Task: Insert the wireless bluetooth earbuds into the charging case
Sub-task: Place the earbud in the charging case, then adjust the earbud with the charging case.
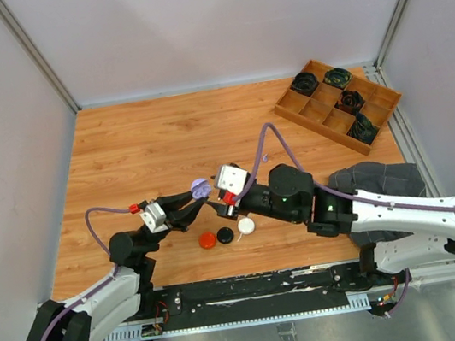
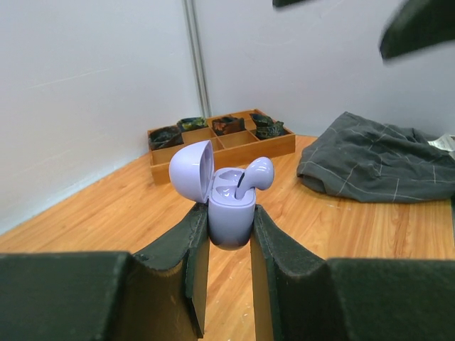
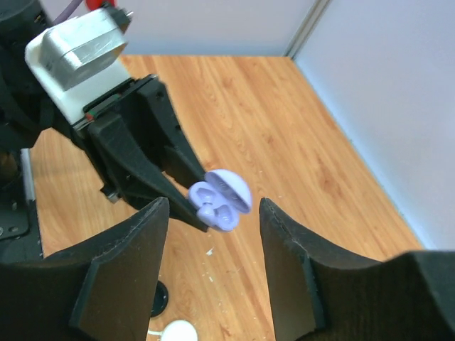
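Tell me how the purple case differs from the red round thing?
The purple case is held by the left gripper; the red puck lies on the table. The purple case stands open with an earbud poking out; the red puck looks shut. Both are small and rounded.

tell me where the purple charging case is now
Top view: the purple charging case sits left of centre, lid open, clamped in the left tool, just beyond the red disc.

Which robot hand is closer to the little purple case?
Left. The left gripper is clamped on the purple charging case, holding it up. The right gripper hangs open close by, jaws apart, not touching it.
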Available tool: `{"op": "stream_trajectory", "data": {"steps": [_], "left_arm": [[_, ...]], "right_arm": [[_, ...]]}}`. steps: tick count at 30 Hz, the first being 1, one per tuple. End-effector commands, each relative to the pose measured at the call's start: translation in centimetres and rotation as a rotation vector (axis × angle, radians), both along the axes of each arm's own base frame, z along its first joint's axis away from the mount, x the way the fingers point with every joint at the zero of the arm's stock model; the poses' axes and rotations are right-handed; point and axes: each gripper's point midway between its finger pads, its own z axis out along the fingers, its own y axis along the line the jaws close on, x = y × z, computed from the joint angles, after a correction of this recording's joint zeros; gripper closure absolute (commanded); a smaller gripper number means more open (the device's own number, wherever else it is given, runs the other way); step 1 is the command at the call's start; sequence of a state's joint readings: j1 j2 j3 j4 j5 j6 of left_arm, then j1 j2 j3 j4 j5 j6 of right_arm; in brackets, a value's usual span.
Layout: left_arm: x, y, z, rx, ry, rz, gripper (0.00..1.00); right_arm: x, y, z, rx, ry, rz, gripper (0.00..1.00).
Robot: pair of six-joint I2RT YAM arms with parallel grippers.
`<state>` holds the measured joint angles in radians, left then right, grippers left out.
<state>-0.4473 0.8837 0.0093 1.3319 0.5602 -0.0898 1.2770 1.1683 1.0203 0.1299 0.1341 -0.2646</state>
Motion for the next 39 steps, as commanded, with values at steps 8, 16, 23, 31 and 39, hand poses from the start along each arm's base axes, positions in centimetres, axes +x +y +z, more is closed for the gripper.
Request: {"op": "stream_trajectory", "data": {"steps": [8,16,23,31,39], "left_arm": [[-0.5,-0.6,1.0,0.007,-0.041,-0.049,1.00],[-0.9,-1.0,1.1,0.017,-0.047,-0.085,1.00],[-0.9,-1.0,1.2,0.014,-0.048,-0.086,1.00],[-0.9,-1.0,1.3,0.011,-0.050,-0.085,1.00],[-1.0,-1.1,1.3,0.014,-0.047,-0.096,1.00]], "right_arm": [[4.7,-3.4,-2.2,-0.060,0.001,-0.180,0.44],[5.2,-2.8,-4.0,-0.088,0.033,-0.152,0.44],[4.2,-1.8,-4.3,-0.087,0.044,-0.076,0.43],[3.5,-1.2,-4.5,-0.100,0.057,-0.028,0.41],[3.5,-0.6,-4.2,-0.086,0.078,-0.020,0.40]]}}
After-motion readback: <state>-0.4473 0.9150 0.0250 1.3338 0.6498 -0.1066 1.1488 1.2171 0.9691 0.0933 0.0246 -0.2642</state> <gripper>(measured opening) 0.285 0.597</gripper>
